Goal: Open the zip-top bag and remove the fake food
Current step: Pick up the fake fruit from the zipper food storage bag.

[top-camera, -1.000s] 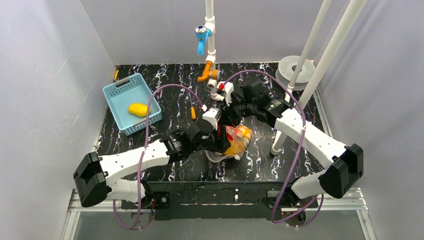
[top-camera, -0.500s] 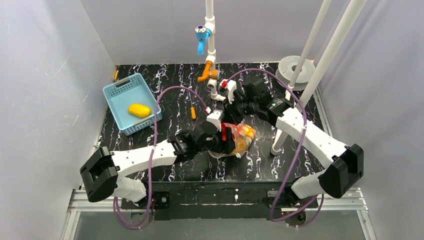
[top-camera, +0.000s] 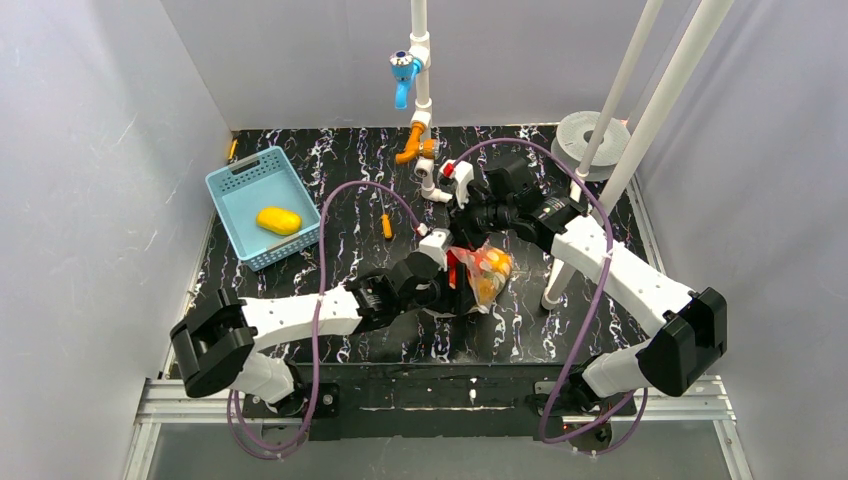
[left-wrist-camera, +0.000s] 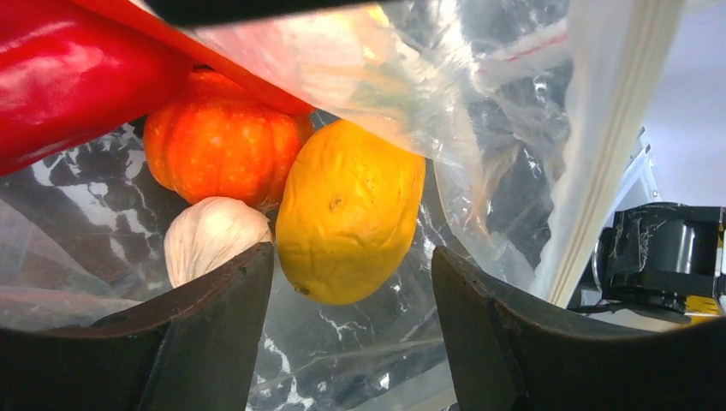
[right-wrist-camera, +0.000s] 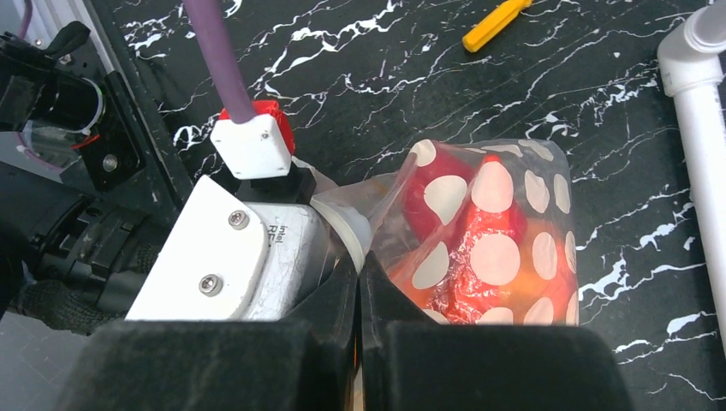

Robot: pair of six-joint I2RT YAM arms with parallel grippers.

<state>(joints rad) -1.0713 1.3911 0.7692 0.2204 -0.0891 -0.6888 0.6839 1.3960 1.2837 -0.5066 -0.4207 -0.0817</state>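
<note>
Bag (top-camera: 482,274) mid-counter, slightly toward right edge. Right gripper (right-wrist-camera: 360,287) jaws pinch its lip — left gripper (left-wrist-camera: 351,261) jaws wide, facing yellow food (left-wrist-camera: 347,214) inside.

Clear, crinkly plastic film on the zip-top bag (right-wrist-camera: 505,257), shiny in the creases, with flat matt white dots. Glossy moulded plastic for the fake food (left-wrist-camera: 351,223): dimpled yellow skin, a ribbed orange pumpkin (left-wrist-camera: 218,141), a smooth, wet-looking red piece (left-wrist-camera: 68,77), a duller off-white garlic (left-wrist-camera: 214,244). Matt black, faintly grainy plastic on the fingers (left-wrist-camera: 514,342) of the left gripper (left-wrist-camera: 349,261). Smooth white plastic shell (right-wrist-camera: 223,257) with small bright metal screws. Polished black marble-look table (top-camera: 330,150), white-veined. Satin light blue perforated plastic basket (top-camera: 236,168)
</note>
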